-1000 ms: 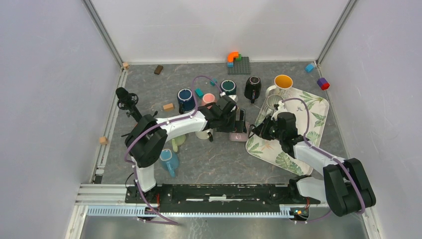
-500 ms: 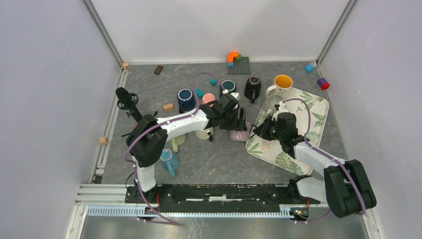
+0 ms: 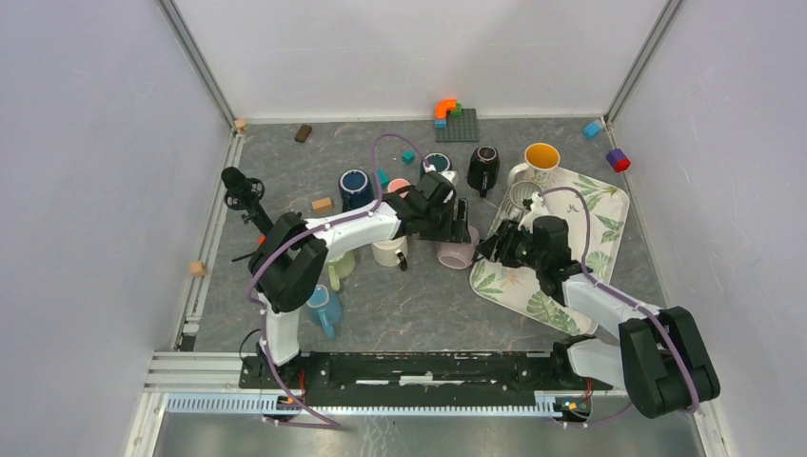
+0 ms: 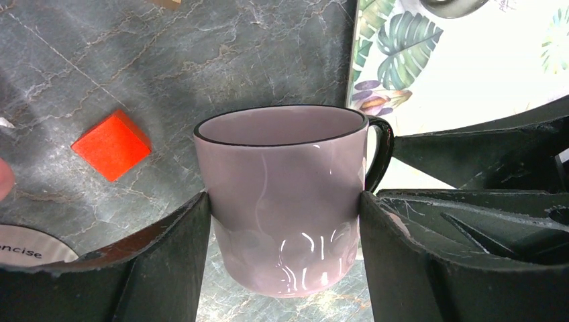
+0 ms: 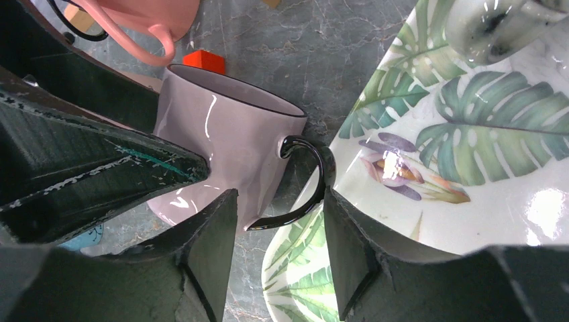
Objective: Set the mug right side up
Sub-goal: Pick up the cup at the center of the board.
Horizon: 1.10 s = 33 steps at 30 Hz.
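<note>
Seen at left: left claw [image 4: 284, 199] clamped on the mug [image 4: 285, 208], fingers pressed to its lilac wall at 9 and 3 o'clock, rim toward 12. Held near the table's middle, just at 9 o'clock of the leafy tray [image 3: 609, 205]. Seen at right: right claw [image 5: 280, 201] half parted, black handle [image 5: 315, 174] in the gap; cannot tell whether touching.

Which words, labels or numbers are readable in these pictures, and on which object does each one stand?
"oncise": black letters, cut off by the frame edge, on a white rounded object at the lower left of the left wrist view.
Small dark script at the top edge of the leaf-printed tray: too small to read.
The pale lilac ceramic mug with black handle: no text visible.
</note>
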{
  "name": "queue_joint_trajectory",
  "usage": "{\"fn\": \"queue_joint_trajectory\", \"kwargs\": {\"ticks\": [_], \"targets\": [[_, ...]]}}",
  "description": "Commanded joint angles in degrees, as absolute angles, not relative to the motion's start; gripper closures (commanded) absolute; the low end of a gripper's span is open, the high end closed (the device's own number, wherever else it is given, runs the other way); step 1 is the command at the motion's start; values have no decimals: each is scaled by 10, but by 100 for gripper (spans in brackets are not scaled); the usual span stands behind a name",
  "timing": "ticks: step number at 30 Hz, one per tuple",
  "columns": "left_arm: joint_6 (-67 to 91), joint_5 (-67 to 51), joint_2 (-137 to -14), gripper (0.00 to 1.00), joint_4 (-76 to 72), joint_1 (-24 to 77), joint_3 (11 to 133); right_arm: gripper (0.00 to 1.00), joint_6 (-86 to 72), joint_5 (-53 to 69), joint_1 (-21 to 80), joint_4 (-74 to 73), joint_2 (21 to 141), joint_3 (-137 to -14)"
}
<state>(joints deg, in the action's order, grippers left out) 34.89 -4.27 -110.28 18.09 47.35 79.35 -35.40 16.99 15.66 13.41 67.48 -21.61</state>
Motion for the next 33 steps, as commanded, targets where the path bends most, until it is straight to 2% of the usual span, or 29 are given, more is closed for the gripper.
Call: {"fn": "queue_joint_trajectory", "kwargs": {"ticks": [1,8,23,33], "targets": [[305,-49,-1142,77,211,465,796,43,-343,195,143,180,682,-208],[304,-54,-1151,78,215,456,787,42,-352,246,115,240,711,-188],[299,-78,-1166,81,216,448,786,51,-430,397,75,478,823,-170],[289,-102,-1179,82,218,447,791,54,-463,425,74,547,890,-196]]}}
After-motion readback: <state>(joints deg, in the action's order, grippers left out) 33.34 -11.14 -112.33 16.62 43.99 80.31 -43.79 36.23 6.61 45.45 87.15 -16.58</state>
